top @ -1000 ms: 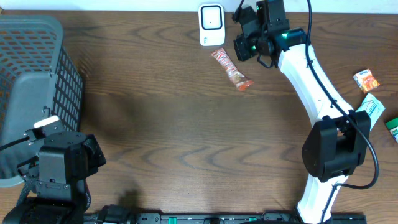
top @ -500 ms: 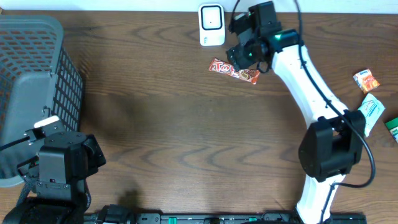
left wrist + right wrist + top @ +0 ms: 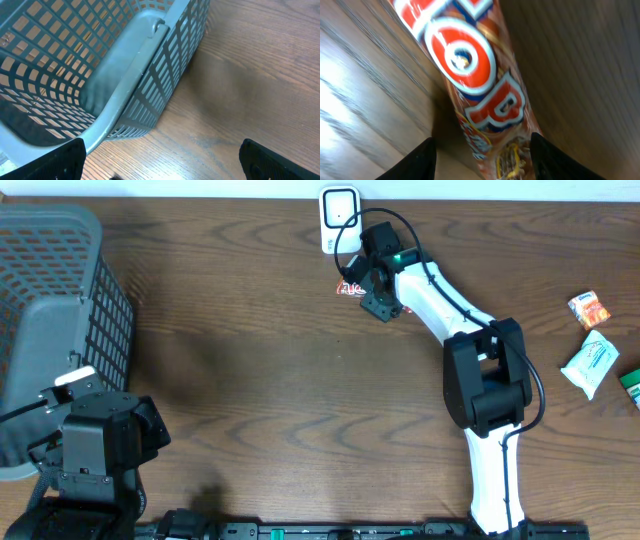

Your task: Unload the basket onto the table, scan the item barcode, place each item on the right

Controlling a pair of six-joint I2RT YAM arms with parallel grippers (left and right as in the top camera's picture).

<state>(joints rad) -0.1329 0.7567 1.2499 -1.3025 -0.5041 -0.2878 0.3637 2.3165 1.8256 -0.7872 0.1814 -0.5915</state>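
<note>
**Soft, even room light; one wrist view blurred.**
Overhead, the tabletop [image 3: 250,380] is evenly and moderately lit, with a diffuse shadow spreading from the basket [image 3: 100,290] near its left edge. The left wrist view is fairly sharp, and a soft shadow darkens the wood beside the basket. The right wrist view is smeared by blur: the wrapper [image 3: 470,65] lettering is soft, and pale glare streaks the wood grain at left.

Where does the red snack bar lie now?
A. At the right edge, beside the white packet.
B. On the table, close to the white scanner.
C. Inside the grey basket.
B: the overhead view shows the snack bar on the table, right below the scanner.
</note>
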